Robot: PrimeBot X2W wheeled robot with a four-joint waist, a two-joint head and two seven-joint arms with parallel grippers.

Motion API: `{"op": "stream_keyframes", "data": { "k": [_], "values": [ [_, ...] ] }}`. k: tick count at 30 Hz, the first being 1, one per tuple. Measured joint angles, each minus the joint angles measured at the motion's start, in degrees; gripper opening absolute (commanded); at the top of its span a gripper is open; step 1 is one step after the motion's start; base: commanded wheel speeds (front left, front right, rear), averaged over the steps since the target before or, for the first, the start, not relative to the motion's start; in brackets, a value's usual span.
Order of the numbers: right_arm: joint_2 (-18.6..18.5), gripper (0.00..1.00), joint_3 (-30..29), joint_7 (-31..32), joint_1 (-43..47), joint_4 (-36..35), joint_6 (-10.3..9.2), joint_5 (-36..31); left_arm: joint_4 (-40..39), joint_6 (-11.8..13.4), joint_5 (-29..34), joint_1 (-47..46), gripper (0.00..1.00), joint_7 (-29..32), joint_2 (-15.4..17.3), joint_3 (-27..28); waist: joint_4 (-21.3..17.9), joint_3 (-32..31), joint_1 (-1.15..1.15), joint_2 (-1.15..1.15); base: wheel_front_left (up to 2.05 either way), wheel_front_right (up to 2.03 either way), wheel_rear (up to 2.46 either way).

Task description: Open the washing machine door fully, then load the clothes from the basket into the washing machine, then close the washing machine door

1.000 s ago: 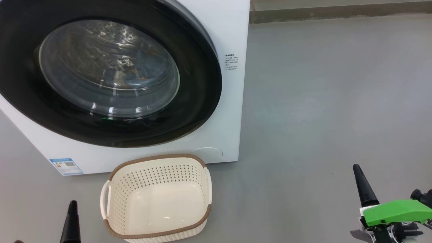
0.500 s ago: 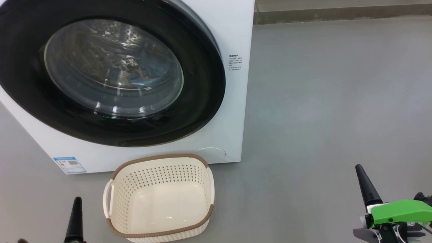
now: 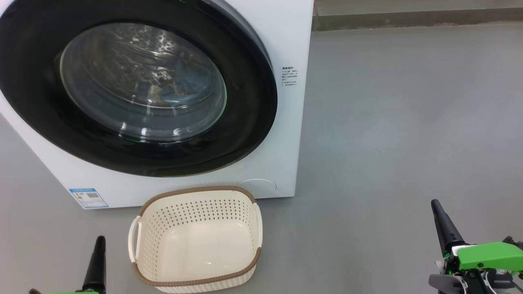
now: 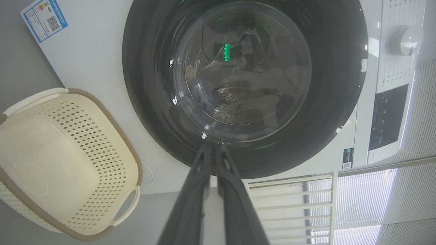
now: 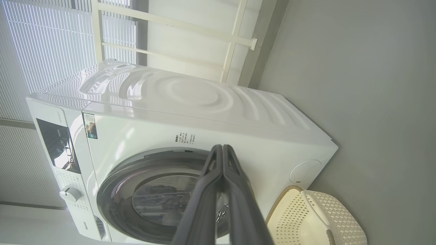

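Note:
The white washing machine (image 3: 290,36) fills the upper left of the head view. Its round washing machine door (image 3: 249,122) with the black rim lies closed against the front. Through the glass bowl I see light blue clothes (image 3: 179,87) with orange bits inside the drum. The cream basket (image 3: 192,190) stands on the floor just before the machine, with nothing in it. My left gripper (image 3: 99,240) is shut, low and left of the basket. My right gripper (image 3: 435,203) is shut, far off to the right. In the left wrist view the shut left gripper (image 4: 213,147) points at the door (image 4: 323,102).
Bare grey floor (image 3: 400,122) spreads to the right of the machine as far as a low wall ledge (image 3: 408,18). A blue label sticker (image 3: 88,197) sits at the machine's lower left corner. In the right wrist view, white window bars (image 5: 235,37) stand behind the machine.
The whole head picture has drifted a little to the right, so the camera has moved. The door stays closed, the basket holds its place and both grippers stay shut.

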Motion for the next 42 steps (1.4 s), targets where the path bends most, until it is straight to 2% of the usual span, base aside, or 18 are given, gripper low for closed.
{"op": "stream_keyframes", "data": {
  "k": [18,42],
  "values": [
    [0.66,0.0,-1.82,2.63,-1.09,0.14,-0.09,9.69,-0.02,0.0,-10.44,-1.16,0.0,3.01,-1.07,-0.35,0.9,-0.22,0.0,0.0,0.0,0.0,0.0],
    [0.75,0.0,-1.94,3.05,-1.11,0.2,-0.1,9.9,-0.11,0.0,-10.7,-1.88,0.0,3.01,-1.15,-0.43,0.9,-0.22,0.0,0.0,0.0,0.0,0.0]
  ]
}}
